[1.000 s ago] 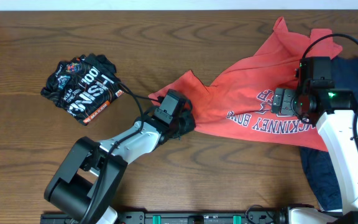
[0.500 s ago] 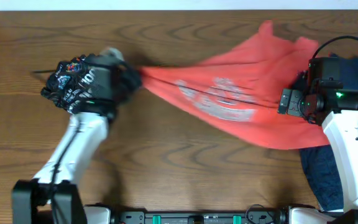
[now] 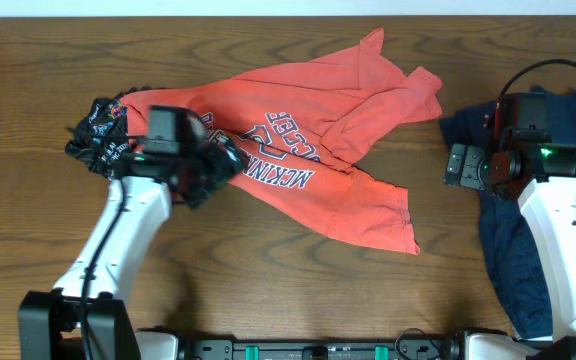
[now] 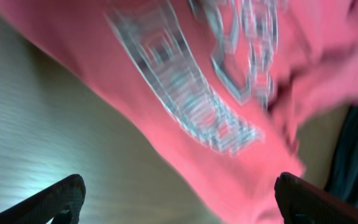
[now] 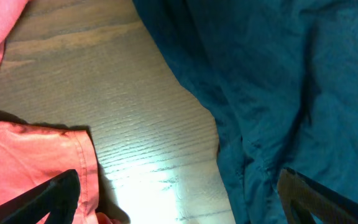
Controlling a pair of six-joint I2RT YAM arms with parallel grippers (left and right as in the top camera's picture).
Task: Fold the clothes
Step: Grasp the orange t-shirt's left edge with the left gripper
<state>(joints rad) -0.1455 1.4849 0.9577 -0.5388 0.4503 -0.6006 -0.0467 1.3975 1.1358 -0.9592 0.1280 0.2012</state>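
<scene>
Red shirt (image 3: 308, 170) lies rumpled on table (image 3: 268, 290) near navy garment (image 3: 498, 262).

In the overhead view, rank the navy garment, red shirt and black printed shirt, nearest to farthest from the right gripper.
From the right gripper:
1. navy garment, directly beside it
2. red shirt, mid-table
3. black printed shirt, far left
</scene>
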